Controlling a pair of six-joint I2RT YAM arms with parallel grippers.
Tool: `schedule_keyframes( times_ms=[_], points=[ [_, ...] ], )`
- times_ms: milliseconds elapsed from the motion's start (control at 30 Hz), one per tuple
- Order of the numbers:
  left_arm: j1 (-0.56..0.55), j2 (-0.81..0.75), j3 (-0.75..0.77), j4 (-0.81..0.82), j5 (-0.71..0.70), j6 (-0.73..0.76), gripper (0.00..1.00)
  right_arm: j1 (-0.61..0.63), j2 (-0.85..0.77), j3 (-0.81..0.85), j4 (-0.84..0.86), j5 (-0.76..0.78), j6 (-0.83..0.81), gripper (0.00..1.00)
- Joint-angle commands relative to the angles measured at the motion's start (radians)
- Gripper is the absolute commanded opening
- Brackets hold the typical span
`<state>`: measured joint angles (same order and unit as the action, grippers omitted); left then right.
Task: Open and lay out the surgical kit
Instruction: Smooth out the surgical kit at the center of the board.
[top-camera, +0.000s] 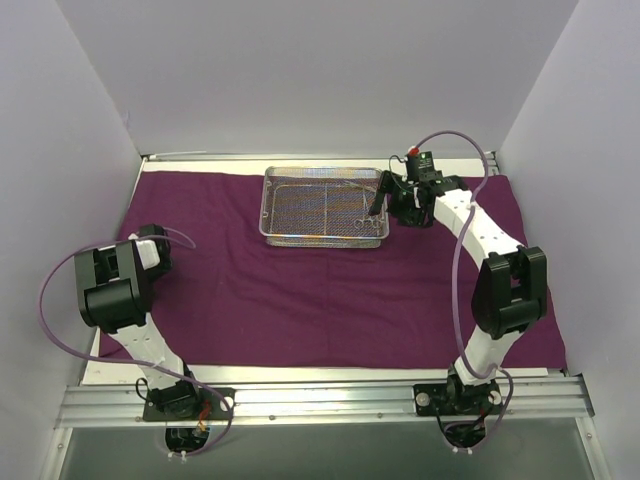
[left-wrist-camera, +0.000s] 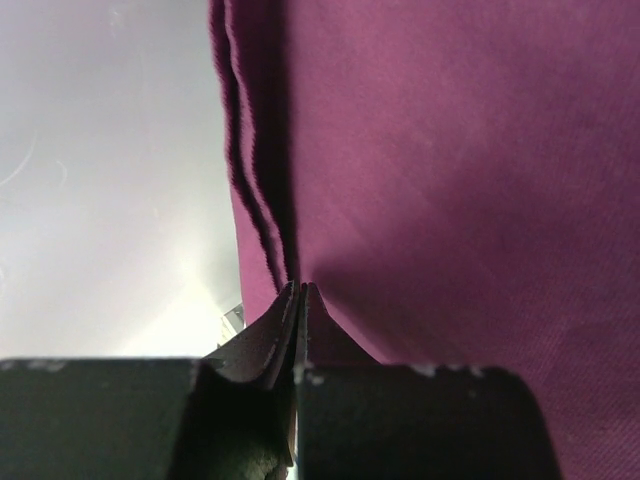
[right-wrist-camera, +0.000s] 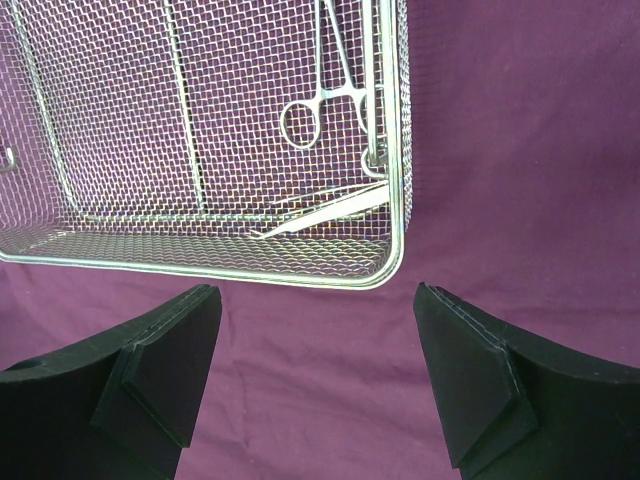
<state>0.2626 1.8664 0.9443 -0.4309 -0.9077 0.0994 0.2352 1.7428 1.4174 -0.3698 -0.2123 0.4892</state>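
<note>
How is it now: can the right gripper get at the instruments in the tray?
Probably yes. The right gripper is open, beside the tray corner, and the instruments lie uncovered there; only its wire rim stands between.

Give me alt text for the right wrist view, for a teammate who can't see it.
The open right gripper faces the nearest corner of a wire-mesh tray resting on purple cloth, not touching it. Inside, by that corner, lie a ring-handled scissor-like instrument and a thin pointed instrument.
</note>
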Motion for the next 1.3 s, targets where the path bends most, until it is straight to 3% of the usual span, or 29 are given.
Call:
schedule_keyframes(
  times_ms=[0,367,633,1033,1267],
  points=[
    [0.009,-0.029,-0.007,0.049,0.009,0.014,0.02,-0.007,-0.057,-0.011,-0.004,0.022,-0.017,0.8],
    [0.119,0.013,0.028,-0.017,-0.02,-0.004,0.02,-0.025,-0.065,-0.035,0.005,0.014,-0.018,0.8],
    [0.171,0.039,0.077,-0.046,-0.126,0.005,0.02,-0.034,-0.074,-0.038,0.005,0.011,-0.021,0.8],
    [0.196,0.031,0.1,-0.083,-0.154,-0.013,0.02,-0.04,-0.063,-0.028,0.0,0.01,-0.021,0.8],
    [0.198,-0.03,0.1,-0.081,-0.238,-0.032,0.02,-0.039,-0.046,-0.029,0.012,-0.002,-0.014,0.8]
  ],
)
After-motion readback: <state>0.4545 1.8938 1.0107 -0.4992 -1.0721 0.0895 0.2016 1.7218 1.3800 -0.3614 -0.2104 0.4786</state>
